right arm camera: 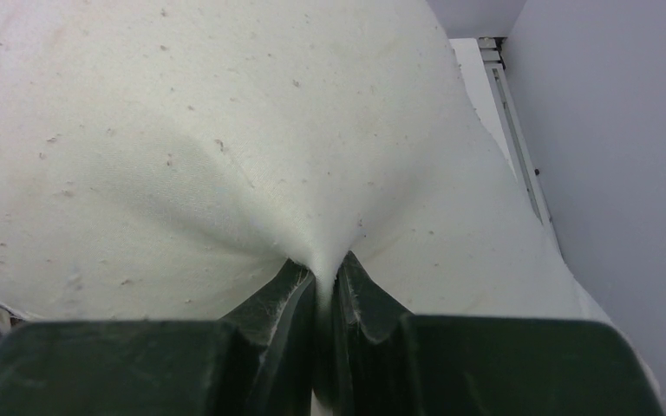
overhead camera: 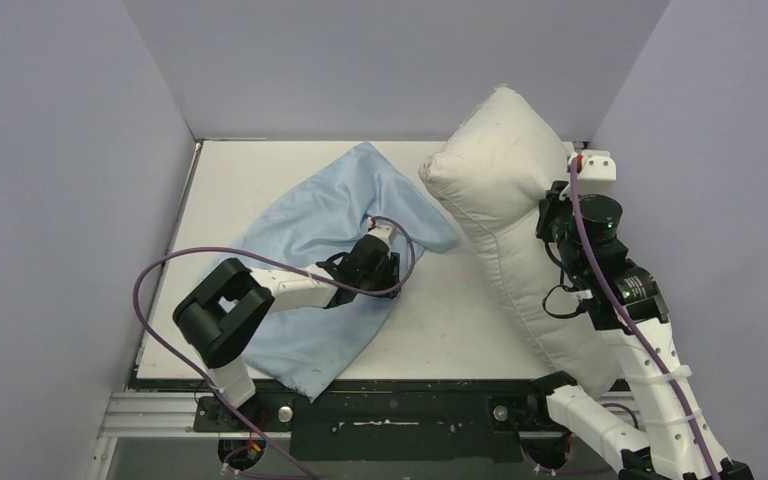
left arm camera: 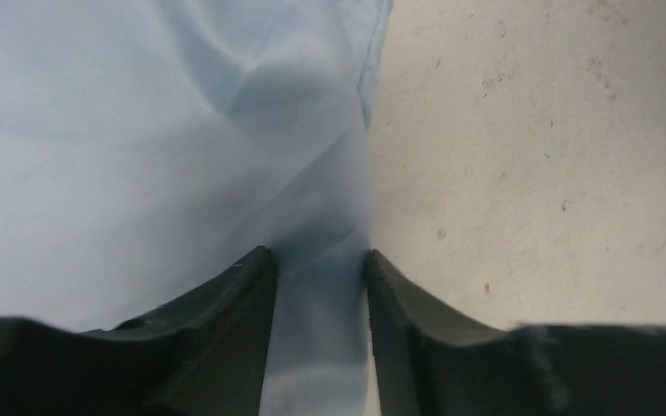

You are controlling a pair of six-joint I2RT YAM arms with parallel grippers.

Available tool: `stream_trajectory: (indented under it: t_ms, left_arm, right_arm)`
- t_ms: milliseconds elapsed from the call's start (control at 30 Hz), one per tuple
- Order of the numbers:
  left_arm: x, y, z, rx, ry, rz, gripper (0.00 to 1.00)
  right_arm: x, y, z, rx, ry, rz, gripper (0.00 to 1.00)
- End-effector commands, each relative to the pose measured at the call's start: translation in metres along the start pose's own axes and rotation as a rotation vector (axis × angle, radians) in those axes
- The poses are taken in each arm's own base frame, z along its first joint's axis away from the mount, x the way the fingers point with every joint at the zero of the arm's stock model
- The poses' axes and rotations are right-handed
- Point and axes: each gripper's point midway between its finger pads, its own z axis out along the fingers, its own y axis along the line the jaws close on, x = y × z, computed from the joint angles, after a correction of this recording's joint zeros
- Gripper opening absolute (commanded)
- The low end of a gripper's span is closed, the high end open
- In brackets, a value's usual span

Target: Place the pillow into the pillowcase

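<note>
In the top view the pillowcase point(overhead camera: 305, 225) lies flat and wrinkled over the 9 o'clock half of the white table point(overhead camera: 460, 330). One corner reaches toward 12 o'clock and another hangs off the near edge at 6 o'clock. The left gripper point(overhead camera: 378, 252) sits low over the cloth's 3 o'clock edge. In the left wrist view its two dark fingers point(left arm camera: 256, 334) stand apart, straddling the pillowcase point(left arm camera: 139, 139) hem. Blue fabric runs up through the gap between them, and bare speckled table point(left arm camera: 555, 156) shows at 3 o'clock. The jaws are parted and do not press the cloth flat.

The pillow point(overhead camera: 495, 195) stands raised at the 3 o'clock side of the table. It leans from its low end at 5 o'clock up to a high corner at 1 o'clock, close to the back wall. Its 9 o'clock corner stops just short of the pillowcase's far edge. The right gripper point(overhead camera: 552, 215) meets it from the 3 o'clock flank. In the right wrist view the right gripper point(right arm camera: 323, 270) is clamped tight on a pinch of the pillow point(right arm camera: 225, 130), and creases fan out from the closed fingertips point(right arm camera: 282, 290)
</note>
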Motion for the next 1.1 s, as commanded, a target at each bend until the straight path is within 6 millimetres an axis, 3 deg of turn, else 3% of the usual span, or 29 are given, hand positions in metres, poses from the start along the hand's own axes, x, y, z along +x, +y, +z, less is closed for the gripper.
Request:
stream_trajectory:
  t_ms: [0, 67, 133, 300, 433, 533, 567, 667, 733, 833, 933, 1067]
  left_arm:
    - [-0.015, -0.015, 0.019, 0.021, -0.019, 0.003, 0.32]
    - [-0.02, -0.018, 0.026, 0.03, -0.03, -0.011, 0.1]
    - [-0.03, -0.02, 0.032, 0.035, -0.049, -0.036, 0.0]
    - [-0.075, -0.025, 0.054, 0.095, -0.128, -0.132, 0.0]
    - [-0.125, -0.031, 0.08, 0.205, -0.189, -0.25, 0.0]
    - [-0.171, -0.034, 0.102, 0.26, -0.253, -0.299, 0.0]
    - [-0.199, -0.041, 0.104, 0.284, -0.299, -0.291, 0.0]
    - [-0.245, -0.052, 0.114, 0.31, -0.362, -0.298, 0.0]
    - [-0.27, -0.062, 0.107, 0.35, -0.394, -0.301, 0.0]
    - [-0.291, -0.068, 0.085, 0.358, -0.411, -0.264, 0.25]
    - [-0.293, -0.055, 0.06, 0.303, -0.398, -0.22, 0.38]
    - [-0.28, -0.026, 0.021, 0.235, -0.358, -0.188, 0.44]
  right_arm:
    - [-0.06, -0.008, -0.019, 0.021, -0.228, 0.107, 0.0]
    - [-0.063, -0.008, -0.024, 0.009, -0.245, 0.118, 0.0]
    - [-0.066, -0.007, -0.028, -0.003, -0.259, 0.128, 0.0]
    - [-0.069, -0.006, -0.038, -0.024, -0.266, 0.136, 0.0]
    - [-0.072, -0.006, -0.047, -0.036, -0.276, 0.144, 0.0]
    - [-0.072, -0.003, -0.052, -0.064, -0.277, 0.157, 0.0]
    - [-0.071, -0.001, -0.053, -0.079, -0.274, 0.159, 0.0]
    - [-0.067, -0.001, -0.054, -0.078, -0.263, 0.156, 0.0]
    - [-0.063, -0.004, -0.056, -0.069, -0.251, 0.148, 0.0]
    - [-0.057, -0.004, -0.058, -0.077, -0.233, 0.129, 0.0]
    - [-0.05, -0.001, -0.059, -0.094, -0.218, 0.123, 0.0]
    - [-0.037, 0.006, -0.057, -0.132, -0.186, 0.114, 0.0]
